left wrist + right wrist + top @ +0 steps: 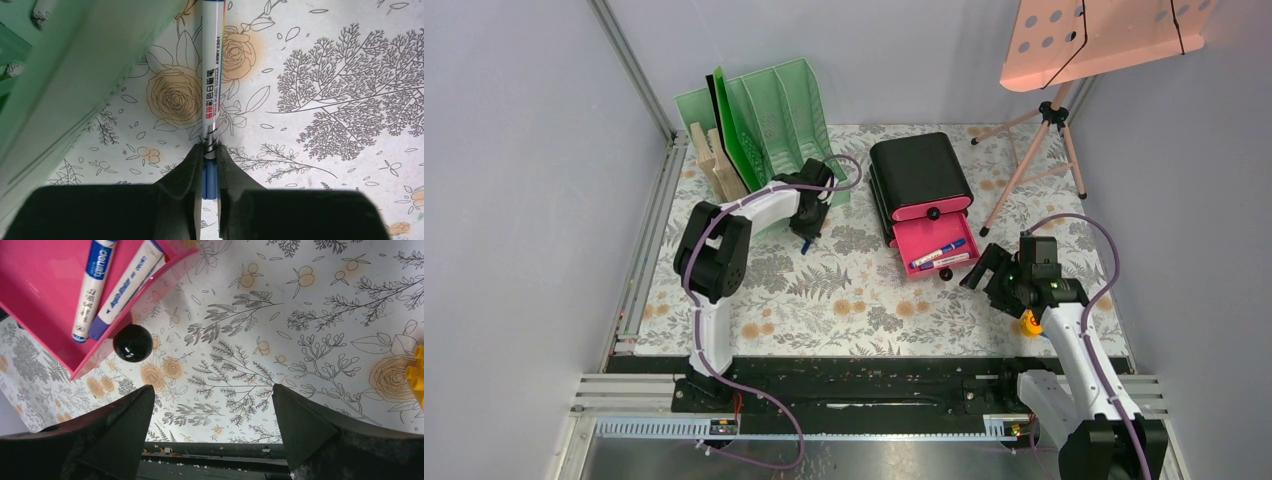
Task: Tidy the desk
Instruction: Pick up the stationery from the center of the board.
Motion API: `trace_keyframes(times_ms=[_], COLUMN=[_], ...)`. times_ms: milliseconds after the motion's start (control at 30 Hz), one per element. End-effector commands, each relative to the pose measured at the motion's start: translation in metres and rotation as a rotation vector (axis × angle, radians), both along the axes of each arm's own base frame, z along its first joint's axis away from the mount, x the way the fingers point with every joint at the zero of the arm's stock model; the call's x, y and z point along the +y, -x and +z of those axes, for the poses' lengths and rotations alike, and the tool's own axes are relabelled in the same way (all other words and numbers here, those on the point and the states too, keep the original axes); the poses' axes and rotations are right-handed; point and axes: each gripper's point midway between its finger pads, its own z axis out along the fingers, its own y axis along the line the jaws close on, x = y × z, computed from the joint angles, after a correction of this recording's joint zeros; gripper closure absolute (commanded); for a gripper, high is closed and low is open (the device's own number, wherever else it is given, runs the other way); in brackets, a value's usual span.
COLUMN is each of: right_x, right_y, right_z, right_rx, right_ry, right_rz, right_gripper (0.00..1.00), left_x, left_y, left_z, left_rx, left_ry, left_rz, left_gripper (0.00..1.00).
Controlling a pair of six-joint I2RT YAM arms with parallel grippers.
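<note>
The desk (844, 290) is covered with a pale fern-and-flower cloth. My left gripper (808, 232) hangs beside the mint-green file rack (774, 120), shut on a white marker with a blue cap (212, 105); its blue end sticks out below the fingers (807, 249). My right gripper (986, 275) is open and empty, just right of the open pink drawer (934, 248) of the black drawer box (919, 175). Two markers (107, 285) lie in that drawer. The drawer's black knob (132, 342) shows in the right wrist view.
A yellow toy piece (1030, 323) lies on the cloth by my right wrist; it also shows in the right wrist view (416, 372). Wooden boards (714, 160) stand in the left part of the rack. A tripod (1049, 150) with a pink board stands at the back right. A black rail (874, 370) runs along the near edge.
</note>
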Motion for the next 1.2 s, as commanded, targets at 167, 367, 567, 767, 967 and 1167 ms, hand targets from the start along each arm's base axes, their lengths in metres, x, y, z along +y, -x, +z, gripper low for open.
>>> trace_keyframes(times_ms=[167, 367, 567, 767, 967, 1167], right_x=[0.010, 0.020, 0.032, 0.046, 0.065, 0.082], right_y=[0.005, 0.013, 0.021, 0.031, 0.038, 0.044], right_z=[0.024, 0.037, 0.047, 0.055, 0.059, 0.065], right_rx=[-0.088, -0.116, -0.124, -0.121, -0.106, -0.098], right_ry=[-0.049, -0.108, -0.180, -0.278, -0.434, -0.585], right_rz=[0.040, 0.063, 0.080, 0.092, 0.086, 0.104], right_gripper=[0.01, 0.00, 0.01, 0.00, 0.01, 0.02], left_x=[-0.011, -0.034, -0.061, -0.093, -0.131, -0.164], left_y=[0.043, 0.081, 0.124, 0.167, 0.203, 0.229], left_z=[0.028, 0.066, 0.098, 0.118, 0.148, 0.177], left_rx=[-0.040, -0.062, -0.047, 0.022, 0.120, 0.218], left_ry=[0.075, 0.297, 0.546, 0.854, 1.178, 1.361], left_rz=[0.000, 0.029, 0.057, 0.119, 0.090, -0.011], left_gripper=[0.97, 1.00, 1.00, 1.00, 1.00, 1.00])
